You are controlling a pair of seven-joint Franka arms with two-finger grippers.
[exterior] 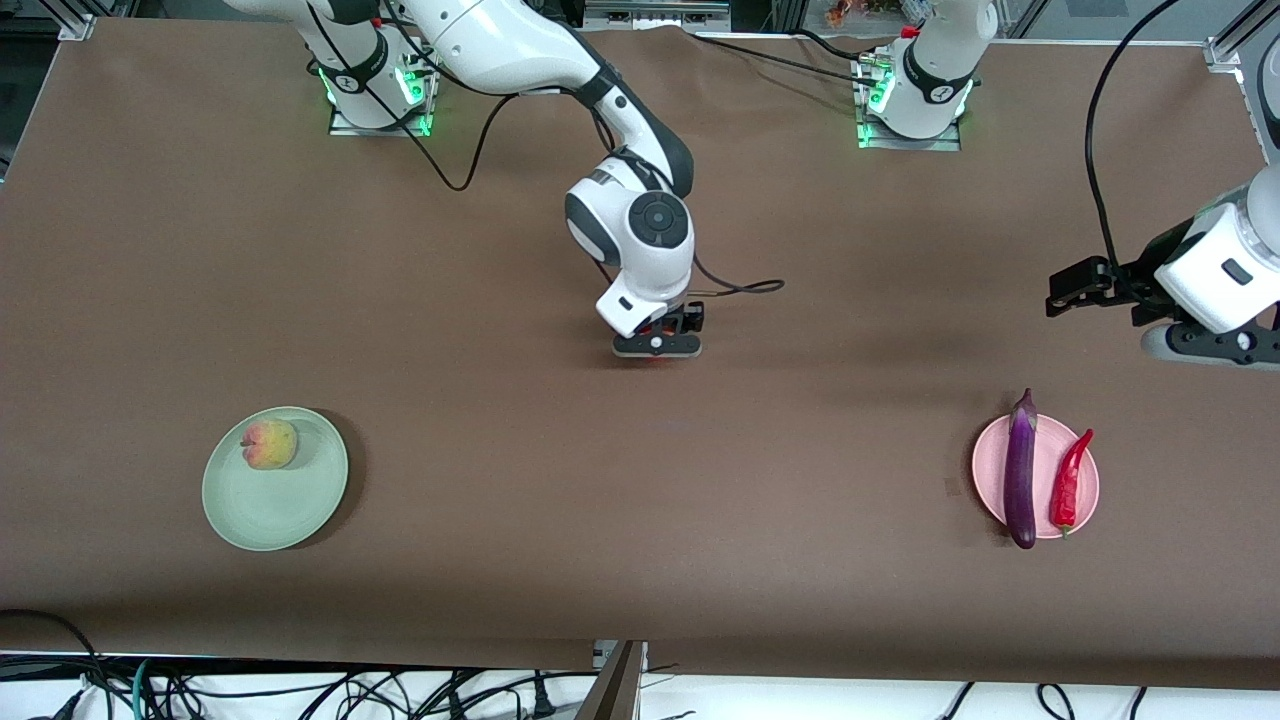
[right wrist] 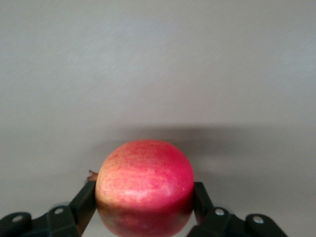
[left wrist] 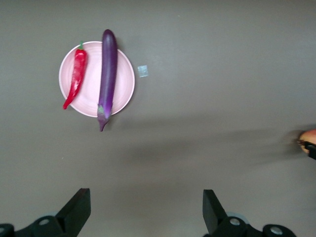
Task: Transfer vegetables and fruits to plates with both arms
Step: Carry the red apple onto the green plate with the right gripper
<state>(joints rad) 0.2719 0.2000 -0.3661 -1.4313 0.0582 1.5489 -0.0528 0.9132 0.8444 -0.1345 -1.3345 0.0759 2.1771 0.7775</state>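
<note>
Front view: you look down from high across the table [exterior: 640, 560], facing both robot bases, with the whole tabletop in frame.
Left wrist view: you look down from well above the pink plate [left wrist: 97, 79], past the left gripper [left wrist: 146, 212], whose fingers stand wide apart.
Right wrist view: you sit very close, just over the red fruit [right wrist: 144, 187] clamped in the right gripper [right wrist: 144, 205].
Shared: the pink plate [exterior: 1036, 476] appears in the front and left wrist views.

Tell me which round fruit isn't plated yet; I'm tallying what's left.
The red pomegranate-like fruit, clamped in the right gripper at mid-table. The yellow-green peach already sits on the green plate. The left gripper waits open.
</note>
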